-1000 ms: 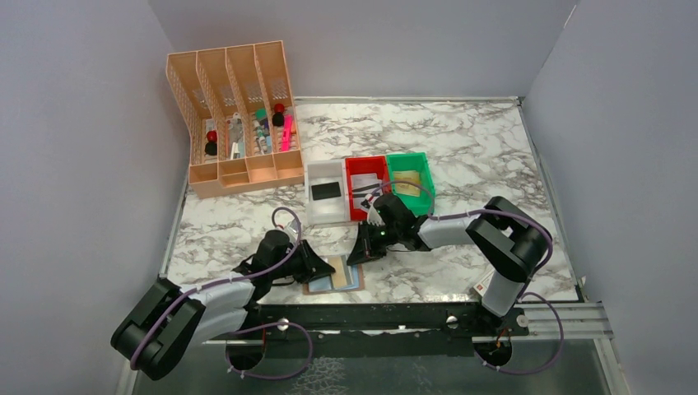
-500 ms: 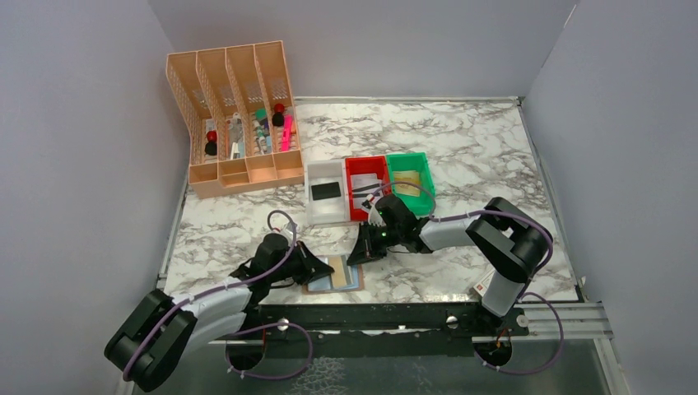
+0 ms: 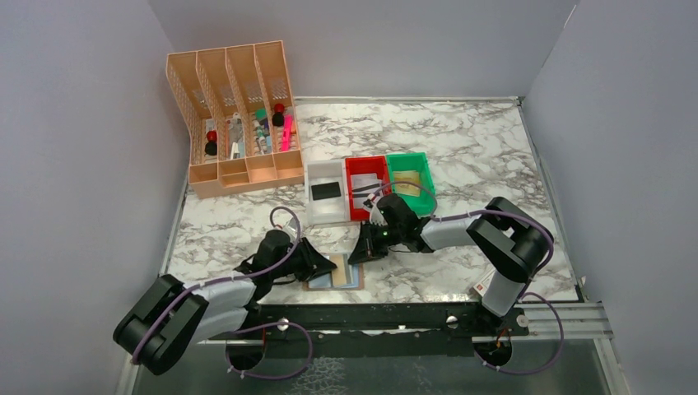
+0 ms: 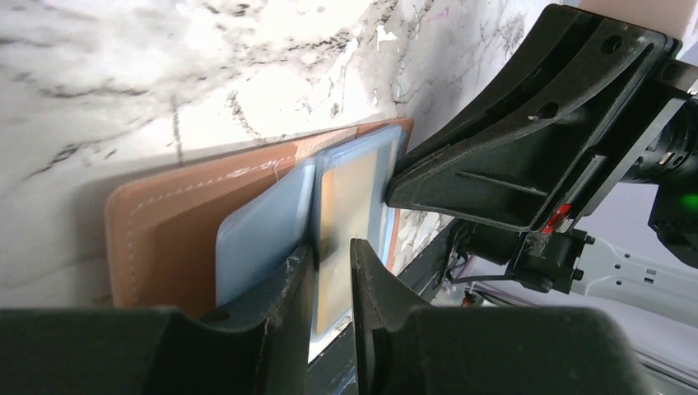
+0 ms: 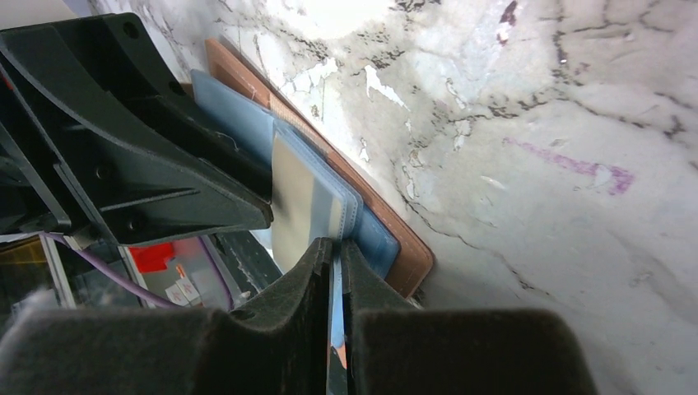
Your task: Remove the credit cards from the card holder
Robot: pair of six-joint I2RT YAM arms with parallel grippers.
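The flat brown leather-look card holder (image 3: 339, 280) lies open on the white marbled table (image 3: 469, 148), right at its near edge, between the two arms. The right gripper (image 5: 333, 245) is clenched on the edge of a pale blue-grey inner sleeve. The left gripper (image 4: 332, 247) has its jaws a slit apart at the thin tan-gold plastic card (image 4: 350, 197). I cannot tell if it pinches. The card looks light, stiff and slick. I'd take it by its sleeve-mouth edge and slide it out flat.
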